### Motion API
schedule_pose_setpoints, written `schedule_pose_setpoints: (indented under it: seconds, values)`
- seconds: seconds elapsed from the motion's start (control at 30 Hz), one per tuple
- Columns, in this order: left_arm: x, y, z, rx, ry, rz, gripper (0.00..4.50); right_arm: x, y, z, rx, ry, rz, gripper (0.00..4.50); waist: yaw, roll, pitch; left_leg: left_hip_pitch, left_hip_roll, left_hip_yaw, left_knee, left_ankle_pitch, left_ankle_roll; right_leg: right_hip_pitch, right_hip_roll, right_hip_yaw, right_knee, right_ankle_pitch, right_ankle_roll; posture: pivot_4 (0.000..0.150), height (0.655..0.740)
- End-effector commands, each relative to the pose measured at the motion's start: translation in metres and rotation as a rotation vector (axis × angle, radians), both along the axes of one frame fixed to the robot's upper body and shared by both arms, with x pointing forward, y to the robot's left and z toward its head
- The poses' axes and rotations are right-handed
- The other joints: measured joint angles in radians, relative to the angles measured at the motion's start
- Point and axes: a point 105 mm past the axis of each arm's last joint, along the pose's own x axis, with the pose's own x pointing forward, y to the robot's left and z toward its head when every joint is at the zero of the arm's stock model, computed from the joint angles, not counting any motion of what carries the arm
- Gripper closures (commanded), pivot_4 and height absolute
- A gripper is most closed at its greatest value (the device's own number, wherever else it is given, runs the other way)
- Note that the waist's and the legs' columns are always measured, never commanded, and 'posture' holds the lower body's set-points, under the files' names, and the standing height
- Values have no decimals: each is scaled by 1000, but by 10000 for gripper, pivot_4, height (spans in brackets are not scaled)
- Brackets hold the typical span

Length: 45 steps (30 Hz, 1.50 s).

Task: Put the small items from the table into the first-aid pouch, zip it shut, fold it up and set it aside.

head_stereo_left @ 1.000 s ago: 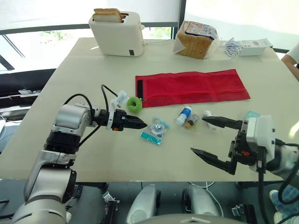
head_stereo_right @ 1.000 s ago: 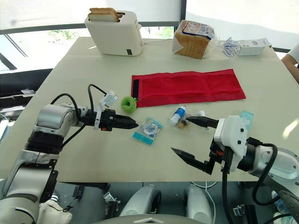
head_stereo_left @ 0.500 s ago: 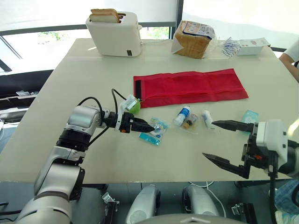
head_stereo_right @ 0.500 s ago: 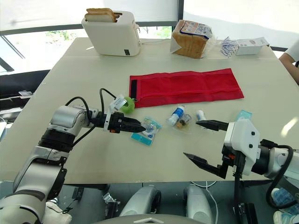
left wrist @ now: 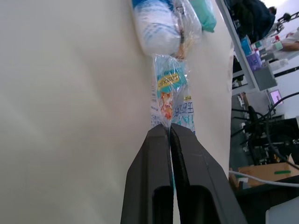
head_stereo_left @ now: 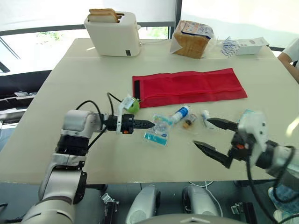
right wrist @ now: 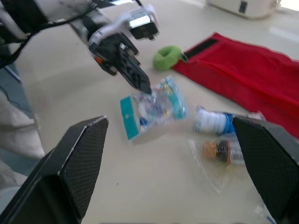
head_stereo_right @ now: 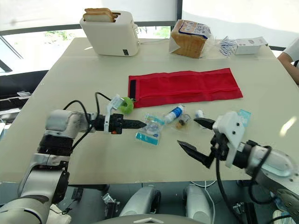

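The red first-aid pouch [head_stereo_left: 189,87] lies flat and unfolded on the table, with a green ring [head_stereo_left: 134,105] at its left end. My left gripper [head_stereo_left: 150,124] is shut on the edge of a clear packet with a teal strip [head_stereo_left: 159,131]; the left wrist view has its fingertips [left wrist: 161,135] pinching the plastic. A small white-and-blue bottle [head_stereo_left: 180,113], a brown vial [head_stereo_left: 189,122] and a white tube [head_stereo_left: 205,115] lie just right of the packet. My right gripper [head_stereo_left: 211,136] stands open with nothing in it, low over the table right of these items.
A toaster with bread [head_stereo_left: 112,32], a bagged loaf [head_stereo_left: 194,37] and a white box with sachets [head_stereo_left: 247,45] line the far edge. A teal packet [head_stereo_left: 246,113] lies by my right wrist. A person's sleeve [head_stereo_left: 290,50] shows at the far right.
My left gripper reached the packet and shut on its edge; the packet shifted slightly right. My right gripper moved left toward the small items, still open.
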Motion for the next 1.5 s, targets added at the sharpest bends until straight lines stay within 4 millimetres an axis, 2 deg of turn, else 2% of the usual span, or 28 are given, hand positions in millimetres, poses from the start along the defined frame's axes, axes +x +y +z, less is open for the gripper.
schedule_pose_setpoints:
  seconds: [0.03, 0.17, 0.3, 0.53, 0.63, 0.67, 0.73, 0.77, 0.9, 1.03, 1.13, 1.17, 1.23, 1.27, 1.3, 1.37, 1.43, 1.5]
  values:
    - [-5, -5, 30, -92, -49, 40, 43933, 17, 12, -11, 75, 115, -61, 0, 3, 0, 0, 0, 0, 0, 0, 0, 0, 0, 0, 0, 0, 0, 0, 1500, 7400]
    - [-6, -15, 43, -138, -86, 82, 43933, 33, 29, -16, 169, 228, -67, 0, 6, 0, 0, 0, -2, 0, 1, 0, 0, 0, -1, 0, 0, 0, 0, 1500, 7400]
    - [-6, -28, 55, -203, -116, 123, 43933, 52, 43, -3, 333, 289, -84, 0, 2, 0, 0, 0, -2, 0, 0, 1, -1, 0, 0, 0, 1, 0, 0, 1500, 7400]
    - [-10, -37, 57, -231, -129, 146, 43933, 55, 54, 23, 504, 338, -8, 0, -1, 0, 0, 0, -2, 0, -1, 1, -2, -2, 0, 1, 2, 0, 0, 1500, 7400]
    - [-11, -39, 58, -238, -131, 148, 45000, 56, 53, 26, 528, 354, -13, 7930, 0, 1, 0, 0, -2, 0, -1, 1, -2, -2, 1, 1, 2, 0, 0, 1500, 7400]
    - [-11, -39, 58, -244, -131, 148, 45000, 55, 53, 26, 530, 360, -14, 13923, 0, 1, 0, 0, -3, 0, -1, 1, -2, -2, 1, 1, 2, 0, 0, 1500, 7400]
    - [-11, -41, 59, -253, -130, 146, 45000, 54, 53, 25, 532, 370, -14, 21749, 0, 1, 0, 0, -3, 0, -1, 1, -2, -2, 1, 1, 2, 0, 0, 1500, 7400]
    - [-11, -41, 60, -254, -130, 143, 45000, 54, 53, 25, 536, 374, -15, 28505, 0, 1, 0, 0, -3, 0, -1, 1, -2, -2, 1, 1, 2, 0, 0, 1500, 7400]
    - [-12, -46, 63, -271, -139, 133, 45000, 56, 52, 26, 558, 386, -24, 43950, -2, 1, 0, 1, -3, 0, -1, 1, -2, -2, 1, 1, 2, 0, 0, 1500, 7400]
    - [-10, -44, 67, -278, -167, 148, 45000, 56, 49, 27, 572, 393, -47, 44255, -2, 1, 0, 1, -3, 0, -1, 1, -2, -2, 1, 1, 2, 0, 0, 1500, 7400]
    - [-7, -37, 67, -218, -259, 174, 45000, 55, 44, 25, 568, 405, -70, 44268, -2, 1, 0, 0, -3, 1, -2, 1, -2, -2, 1, 2, 2, 0, 0, 1500, 7400]
    - [-3, -34, 68, -211, -279, 180, 40151, 55, 41, 25, 564, 409, -79, 44272, -2, 1, 0, 1, -3, 1, -2, 1, -2, -2, 1, 2, 2, 0, 0, 1500, 7400]
    - [8, -26, 64, -131, -355, 189, 34956, 55, 34, 24, 552, 413, -102, 44284, -2, 1, 0, 1, -3, 1, -2, 1, -2, -2, 1, 2, 2, 0, 0, 1500, 7400]
    - [11, -24, 62, -87, -393, 180, 29380, 55, 32, 24, 548, 415, -109, 44285, -2, 1, 0, 1, -3, 1, -3, 1, -2, -2, 1, 3, 2, 0, 0, 1500, 7400]
    - [18, -22, 59, -42, -435, 168, 25705, 55, 28, 23, 541, 415, -123, 44286, -1, 2, 0, 2, -3, 2, -4, 1, -2, -2, 1, 3, 2, 0, -1, 1500, 7400]
    - [38, -18, 55, 73, -552, 148, 15525, 53, 19, 20, 532, 417, -160, 44288, 8, 3, 0, 2, -3, 2, -4, 2, -2, -2, 1, 3, 1, 0, -1, 1500, 7400]
    - [61, -15, 52, 175, -630, 151, 15012, 51, 12, 18, 526, 418, -190, 44314, 13, 3, 0, 1, -3, 2, -4, 2, -2, -2, 1, 3, 0, 0, -1, 1500, 7400]
    - [85, -12, 44, 355, -757, 127, 15012, 48, 7, 17, 527, 414, -218, 44501, 11, 2, 0, 0, -4, 2, -3, 2, -2, -2, 1, 3, 0, 0, 0, 1500, 7400]
